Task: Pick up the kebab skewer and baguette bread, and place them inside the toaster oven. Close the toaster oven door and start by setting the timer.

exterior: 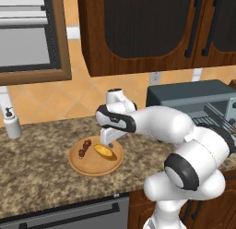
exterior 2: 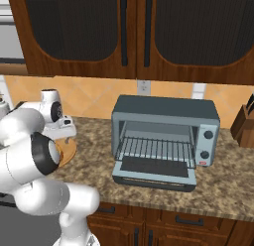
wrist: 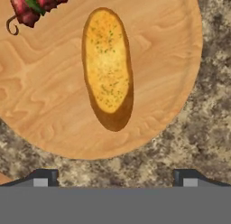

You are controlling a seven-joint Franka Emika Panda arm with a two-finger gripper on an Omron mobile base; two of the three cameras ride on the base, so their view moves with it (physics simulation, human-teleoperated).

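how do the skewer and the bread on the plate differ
The skewer is thin, strung with dark red and brown chunks, while the bread is one broad golden-yellow loaf with a darker crust. The bread lies near the middle of the wooden plate; the skewer sits out by its rim. Both lie flat on that plate, apart, untouched under the open gripper.

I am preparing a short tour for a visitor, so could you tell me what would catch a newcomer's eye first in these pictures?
First, the white arm bent over the counter, its open pincer hanging above the round wooden plate. On the plate lie a golden baguette and, beside it, a dark red skewer. To the right stands the blue-grey toaster oven, its door down and the wire rack bare.
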